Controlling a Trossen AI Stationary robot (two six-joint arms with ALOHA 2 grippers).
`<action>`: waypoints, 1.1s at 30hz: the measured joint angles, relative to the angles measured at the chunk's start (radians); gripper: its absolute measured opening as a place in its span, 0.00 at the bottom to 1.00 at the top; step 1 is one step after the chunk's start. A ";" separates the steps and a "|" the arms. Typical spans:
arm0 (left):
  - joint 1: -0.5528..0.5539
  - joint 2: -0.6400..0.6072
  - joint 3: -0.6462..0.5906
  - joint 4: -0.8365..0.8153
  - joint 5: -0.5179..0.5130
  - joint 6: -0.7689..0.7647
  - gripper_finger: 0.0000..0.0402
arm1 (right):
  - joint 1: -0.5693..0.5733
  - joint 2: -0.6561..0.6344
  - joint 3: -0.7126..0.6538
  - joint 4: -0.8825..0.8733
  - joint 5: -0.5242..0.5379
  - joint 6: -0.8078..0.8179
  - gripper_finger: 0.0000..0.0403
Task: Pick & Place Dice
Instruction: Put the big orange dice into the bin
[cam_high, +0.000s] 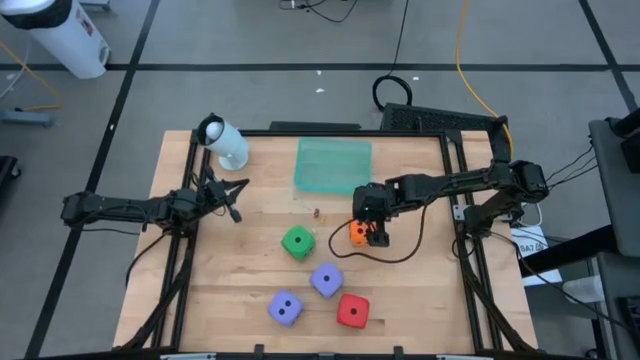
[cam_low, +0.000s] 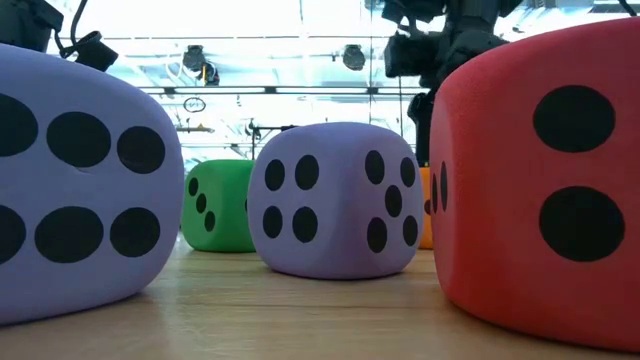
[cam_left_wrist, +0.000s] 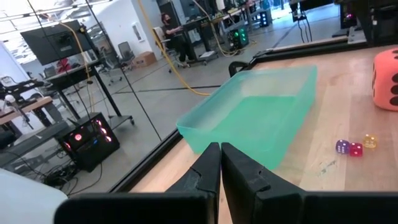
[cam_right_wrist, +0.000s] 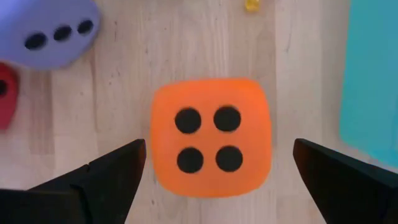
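**Right fingers spread over the orange die, left arm parked**

I see my right gripper (cam_right_wrist: 211, 165) with its two dark fingers (cam_right_wrist: 109, 171) spread wide apart, one on either side of the soft orange foam die with dark pips (cam_right_wrist: 211, 135). The wrist camera looks straight down on the four-pip face, and there is bare wood between each fingertip and the cube, so nothing is clamped. From overhead, the right gripper (cam_high: 371, 222) sits over the orange die (cam_high: 357, 234) near the middle of the light wooden table (cam_high: 420, 290), the arm reaching in from three o'clock.

Working outward from that die: the flat translucent green plastic tray (cam_high: 334, 163) lies at about eleven o'clock, close by. The soft green die (cam_high: 297, 242) is just at nine o'clock. A purple-blue soft die (cam_high: 326, 280) sits at about seven o'clock, with the red soft die (cam_high: 352, 311) at six o'clock beyond it, and a second purple-blue die (cam_high: 286, 308) further off at about seven to eight o'clock. All four rest on the wood, apart from each other.

A few tiny hard dice (cam_left_wrist: 354, 147) lie on the table between the tray and the green die.

My left gripper (cam_left_wrist: 220, 163) has its fingers pressed together on nothing; it waits at the table's nine o'clock edge, facing the tray (cam_left_wrist: 255, 115). A white cylinder (cam_high: 224, 142) lies near the ten o'clock corner.
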 joint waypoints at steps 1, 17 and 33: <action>0.000 0.000 0.000 0.001 0.000 0.000 0.06 | 0.000 0.000 -0.009 0.006 0.004 0.001 0.99; 0.000 0.000 0.000 0.003 0.000 0.016 0.06 | 0.020 0.000 -0.086 0.132 0.023 0.010 0.99; 0.000 0.000 0.000 0.004 0.000 0.018 0.06 | 0.057 -0.003 -0.207 0.291 0.045 -0.013 0.99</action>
